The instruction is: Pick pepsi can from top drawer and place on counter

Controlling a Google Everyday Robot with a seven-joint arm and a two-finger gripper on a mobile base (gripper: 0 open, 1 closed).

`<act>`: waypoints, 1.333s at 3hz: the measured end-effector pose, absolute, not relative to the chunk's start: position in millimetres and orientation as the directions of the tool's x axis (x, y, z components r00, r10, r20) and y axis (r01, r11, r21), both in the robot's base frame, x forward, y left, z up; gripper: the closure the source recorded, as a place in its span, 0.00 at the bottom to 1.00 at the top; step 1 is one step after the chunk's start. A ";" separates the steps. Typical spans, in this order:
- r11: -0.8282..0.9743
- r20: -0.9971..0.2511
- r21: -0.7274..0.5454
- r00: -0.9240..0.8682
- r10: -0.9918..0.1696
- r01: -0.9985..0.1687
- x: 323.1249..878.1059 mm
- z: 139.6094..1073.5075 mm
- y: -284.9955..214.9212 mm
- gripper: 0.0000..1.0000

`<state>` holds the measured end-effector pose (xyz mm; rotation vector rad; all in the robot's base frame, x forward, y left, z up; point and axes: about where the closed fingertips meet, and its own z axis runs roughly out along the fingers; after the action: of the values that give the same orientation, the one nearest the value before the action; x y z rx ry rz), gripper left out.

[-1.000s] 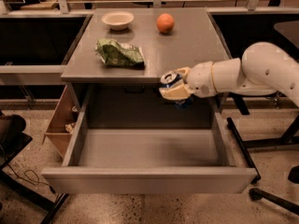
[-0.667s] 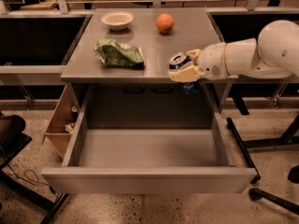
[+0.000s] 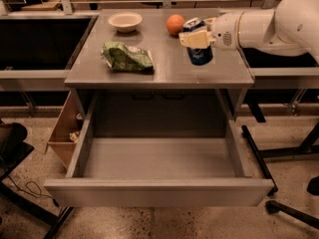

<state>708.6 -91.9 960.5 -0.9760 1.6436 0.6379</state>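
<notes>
The gripper (image 3: pixel 196 39) reaches in from the counter's (image 3: pixel 164 71) right side and is clamped around the pepsi can (image 3: pixel 201 57), holding it slightly tilted over the counter's right rear part; I cannot tell whether its base touches the surface. An orange (image 3: pixel 175 24) sits at the counter's back, just beside the can. A bowl (image 3: pixel 124 21) is at its back left and a green bag (image 3: pixel 127 58) left of its middle. The top drawer (image 3: pixel 159 192) stands pulled out below the counter's front edge.
</notes>
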 end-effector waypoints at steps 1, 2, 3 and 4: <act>0.592 -0.970 -0.043 -0.109 -0.219 -0.805 739.5 965.5 -90.3 1.00; 0.647 -0.975 -0.055 -0.100 -0.199 -0.760 760.1 948.7 -93.3 1.00; 0.695 -0.988 -0.051 -0.066 -0.140 -0.717 774.3 916.3 -106.8 1.00; 0.721 -0.995 -0.069 -0.007 -0.103 -0.689 779.3 898.0 -114.8 1.00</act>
<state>779.3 -114.8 898.0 -0.6725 1.5322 0.5229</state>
